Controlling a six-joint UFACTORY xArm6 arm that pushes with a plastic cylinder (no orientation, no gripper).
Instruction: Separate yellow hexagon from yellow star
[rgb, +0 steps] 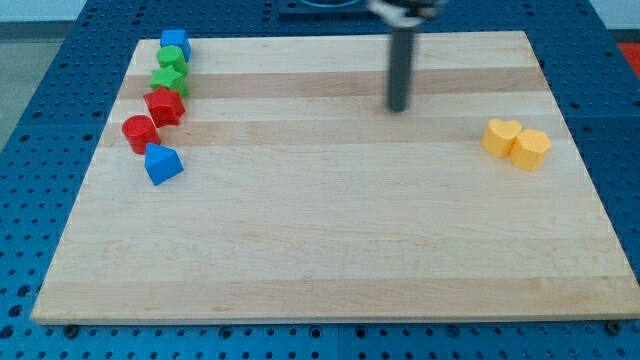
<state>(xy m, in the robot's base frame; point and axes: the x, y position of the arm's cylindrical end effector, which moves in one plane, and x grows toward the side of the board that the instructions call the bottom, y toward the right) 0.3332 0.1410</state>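
Observation:
Two yellow blocks sit touching at the view's right side of the wooden board (330, 240). The right one is the yellow hexagon (531, 149). The left one (501, 136) is the other yellow block, its shape rounded and hard to make out. My tip (398, 107) is at the end of the dark rod in the upper middle of the board, well to the left of both yellow blocks and a little above their level.
A column of blocks runs down the board's left side: a blue block (175, 44), two green blocks (170, 68), a red block (164, 106), a red cylinder (140, 133) and a blue block (162, 164). Blue perforated table surrounds the board.

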